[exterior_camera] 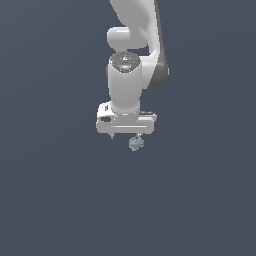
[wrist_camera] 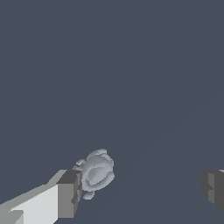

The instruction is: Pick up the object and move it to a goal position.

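Gripper [wrist_camera: 140,190] spread wide; object [wrist_camera: 97,171] betw fingers, right against one finger [wrist_camera: 70,192], well apart from other.

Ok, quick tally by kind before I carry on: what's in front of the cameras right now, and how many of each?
Bumpy grey-blue lump: 1
White robot arm: 1
Gripper, jaws wide apart: 1
Gripper fingers: 2, one right beside the lump, the other well clear of it
Total: 3 things, counting the fingers as part of the gripper
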